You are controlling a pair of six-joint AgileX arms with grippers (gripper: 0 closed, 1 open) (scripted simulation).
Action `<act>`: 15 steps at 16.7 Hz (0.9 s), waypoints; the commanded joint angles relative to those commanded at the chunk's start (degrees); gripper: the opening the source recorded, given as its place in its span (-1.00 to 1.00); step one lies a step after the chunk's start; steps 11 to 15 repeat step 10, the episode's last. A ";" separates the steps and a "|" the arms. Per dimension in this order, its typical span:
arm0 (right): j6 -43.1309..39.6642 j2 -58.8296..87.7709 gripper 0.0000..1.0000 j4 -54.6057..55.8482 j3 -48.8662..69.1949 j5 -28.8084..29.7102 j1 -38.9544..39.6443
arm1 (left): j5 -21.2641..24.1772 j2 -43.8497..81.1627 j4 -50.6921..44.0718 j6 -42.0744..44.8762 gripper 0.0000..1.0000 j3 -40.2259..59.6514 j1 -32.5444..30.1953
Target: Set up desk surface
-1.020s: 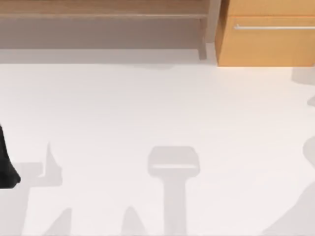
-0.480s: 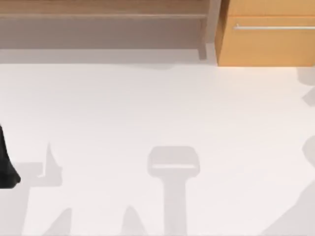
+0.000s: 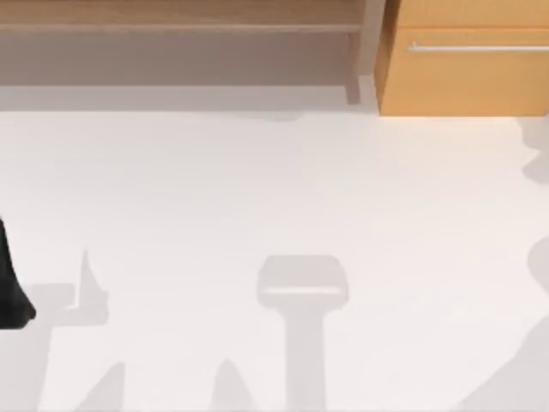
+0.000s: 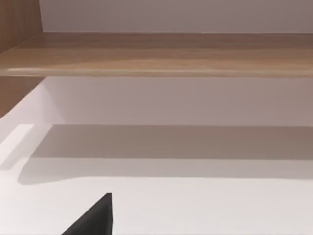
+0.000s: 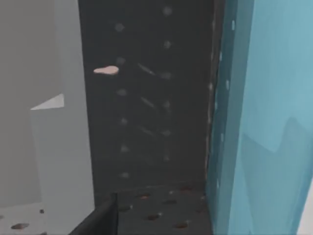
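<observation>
Bare white desk surface

Soft, even light falls on the wide matte white tabletop, leaving pale grey shadows. The right wrist view is dim.

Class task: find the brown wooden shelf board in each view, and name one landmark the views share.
Top view: shelf board along the far edge, left of the drawer cabinet.
Left wrist view: it stretches across, over the desk surface.
Right wrist view: dark dotted panel and blue wall instead.
Shared landmark: the white desk surface.
</observation>
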 joint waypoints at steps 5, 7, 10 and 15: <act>-0.81 -4.76 1.00 1.60 -5.37 -1.78 -1.64 | 0.00 0.00 0.00 0.00 1.00 0.00 0.00; -1.03 -6.54 1.00 2.43 -8.15 -2.75 -2.73 | 0.00 0.00 0.00 0.00 1.00 0.00 0.00; -1.12 -7.49 1.00 2.90 -10.90 -3.58 -3.76 | 0.00 0.00 0.00 0.00 1.00 0.00 0.00; -1.12 -7.49 1.00 2.90 -10.90 -3.58 -3.76 | 0.00 0.00 0.00 0.00 1.00 0.00 0.00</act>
